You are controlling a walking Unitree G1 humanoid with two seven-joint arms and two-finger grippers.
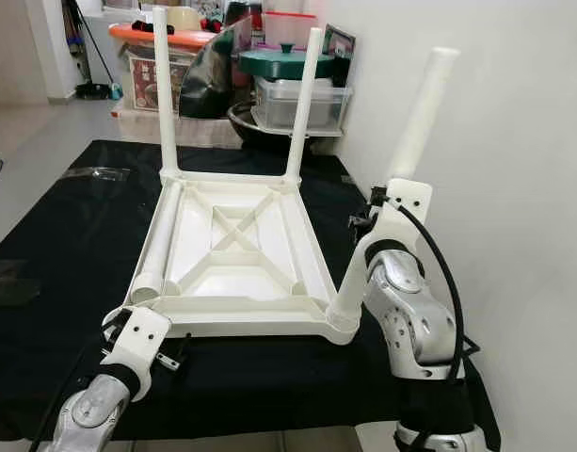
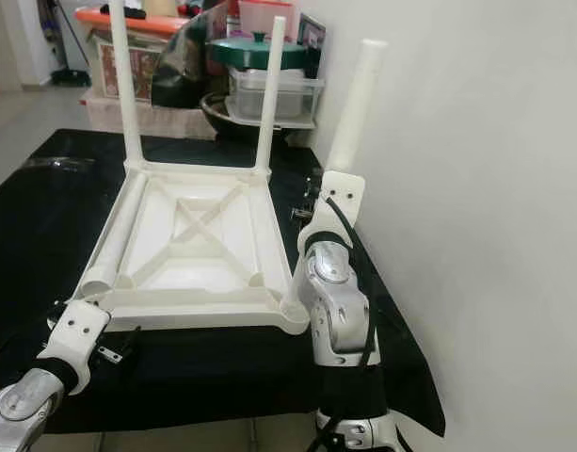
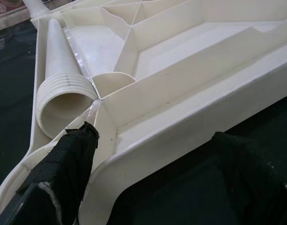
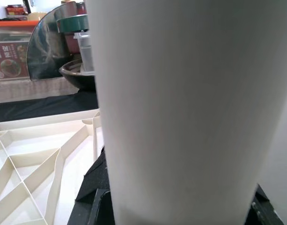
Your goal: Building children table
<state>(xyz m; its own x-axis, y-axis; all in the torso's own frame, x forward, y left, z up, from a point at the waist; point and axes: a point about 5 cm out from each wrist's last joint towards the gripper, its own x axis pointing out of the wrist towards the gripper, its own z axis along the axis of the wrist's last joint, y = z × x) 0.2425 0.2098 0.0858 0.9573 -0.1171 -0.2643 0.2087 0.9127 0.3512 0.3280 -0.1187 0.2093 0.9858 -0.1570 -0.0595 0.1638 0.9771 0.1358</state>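
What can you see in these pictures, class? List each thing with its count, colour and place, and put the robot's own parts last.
Tabletop: one, white, upside down on the black cloth.
Fitted legs: two, white, upright at the far corners.
Third leg: one, white, tilted, lower end at the near right corner socket.
Loose leg: one, white, lying inside the tabletop along its left side.
Black cloth: one, covering the work surface.
Storage containers: several, orange, green and clear, behind the cloth.
Left gripper: fingers apart at the tabletop's near left corner.
Right gripper: clamped on the third leg.
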